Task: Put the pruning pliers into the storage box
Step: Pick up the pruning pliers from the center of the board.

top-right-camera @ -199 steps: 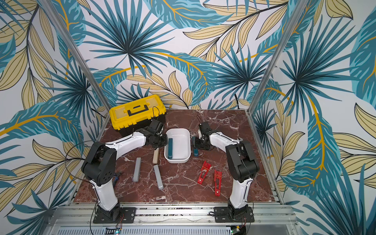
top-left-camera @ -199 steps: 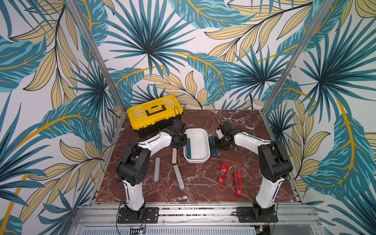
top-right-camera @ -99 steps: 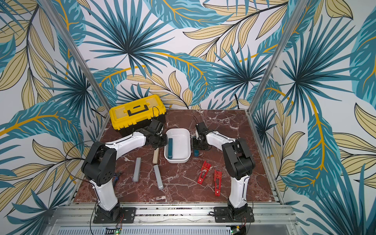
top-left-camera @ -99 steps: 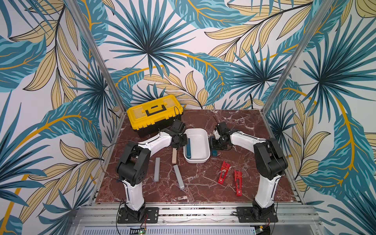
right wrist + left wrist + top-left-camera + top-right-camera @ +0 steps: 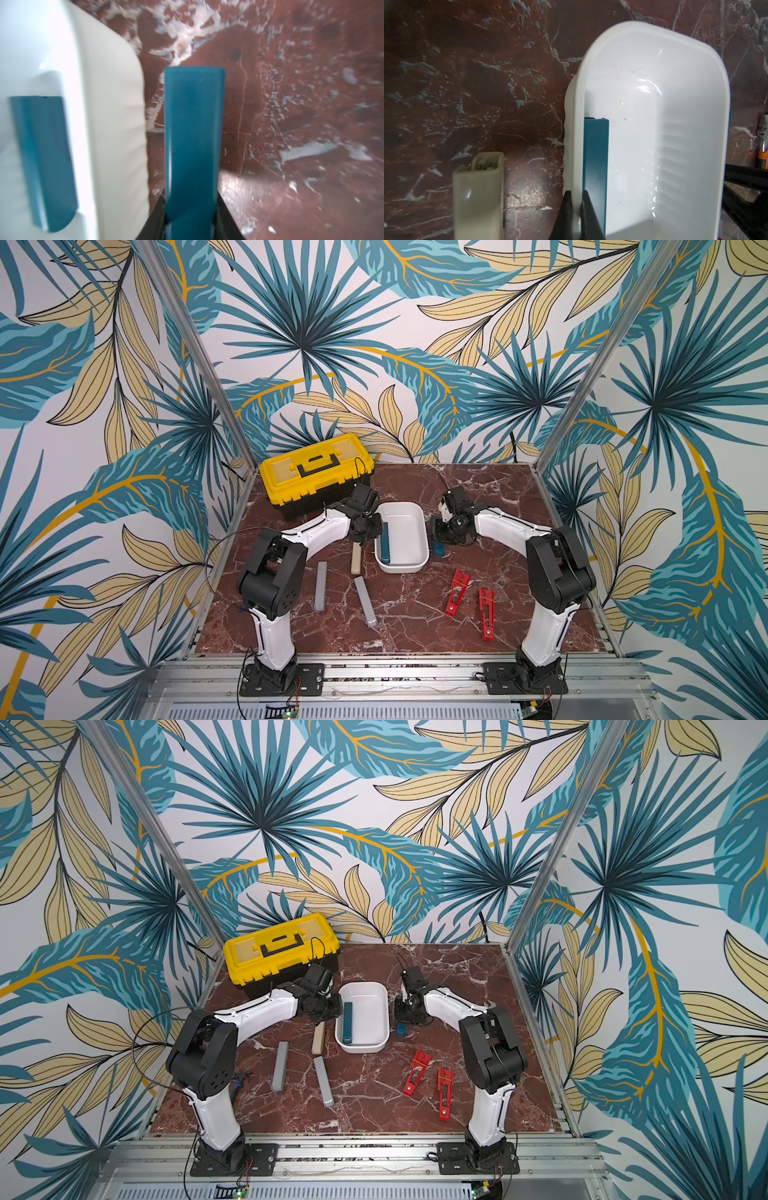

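**Teal pruning-plier piece in the right gripper, not yet in the storage box**

- Right gripper (image 5: 191, 209): jaws closed around the middle part of the held teal piece (image 5: 193, 133).
- Held piece, axis: the long axis runs straight through the jaws. In both top views one end points toward the table's front edge, roughly parallel to the long walls of the storage box (image 5: 401, 569).
- Held piece, location: just beside the box's right wall, outside it. Contact with the marble tabletop (image 5: 415, 630) cannot be told.
- Left gripper (image 5: 576, 207): jaws pinched on the box's left rim, probably to steady it.
- In the box: second teal piece (image 5: 385, 541), lengthwise along the pinched wall.
- On the tabletop: beige piece (image 5: 355, 560), two grey pieces (image 5: 320, 587), two red pieces (image 5: 456, 591).
- Step, judged: pickup made, transfer pending.
- Next move calls for lifting clear of the rim, shifting over the box with the axis along its length, then releasing.
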Robot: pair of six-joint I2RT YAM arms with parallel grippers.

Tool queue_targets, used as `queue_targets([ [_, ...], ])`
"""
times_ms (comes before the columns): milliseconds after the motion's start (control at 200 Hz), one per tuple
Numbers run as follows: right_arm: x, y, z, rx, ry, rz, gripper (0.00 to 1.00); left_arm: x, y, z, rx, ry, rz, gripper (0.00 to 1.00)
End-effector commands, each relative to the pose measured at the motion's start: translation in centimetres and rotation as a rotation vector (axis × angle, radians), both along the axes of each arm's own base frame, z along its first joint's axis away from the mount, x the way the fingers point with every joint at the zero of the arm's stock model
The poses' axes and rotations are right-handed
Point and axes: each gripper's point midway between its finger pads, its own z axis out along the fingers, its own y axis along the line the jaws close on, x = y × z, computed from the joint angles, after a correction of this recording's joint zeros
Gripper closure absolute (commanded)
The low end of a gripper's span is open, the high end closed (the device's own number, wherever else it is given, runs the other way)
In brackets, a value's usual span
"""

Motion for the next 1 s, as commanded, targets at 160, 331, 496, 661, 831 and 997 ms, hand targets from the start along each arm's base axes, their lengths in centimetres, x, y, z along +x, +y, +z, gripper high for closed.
queue_targets([
  [160,-0.5,2.0,6.7,0.096,-0.100,0.003,0.89,0.4,-0.1,1.7,-0.032,-0.033,0.001,0.97],
  [331,-0.9,3.8,8.7,0.146,-0.121,0.024,0.89,0.4,-0.2,1.7,-0.037,-0.034,0.003,0.97],
  [496,-1.1,5.8,9.3,0.170,-0.131,0.054,0.88,0.5,-0.2,1.8,-0.039,-0.037,0.002,0.97],
  [661,-0.8,7.6,8.8,0.176,-0.120,0.084,0.88,0.4,-0.3,1.9,-0.043,-0.038,0.000,0.97],
  [831,-0.4,8.9,8.2,0.175,-0.110,0.105,0.88,0.3,-0.1,1.8,-0.039,-0.036,0.000,0.97],
  [997,-0.2,10.0,7.0,0.170,-0.094,0.117,0.88,0.3,-0.2,1.8,-0.044,-0.036,0.001,0.97],
])
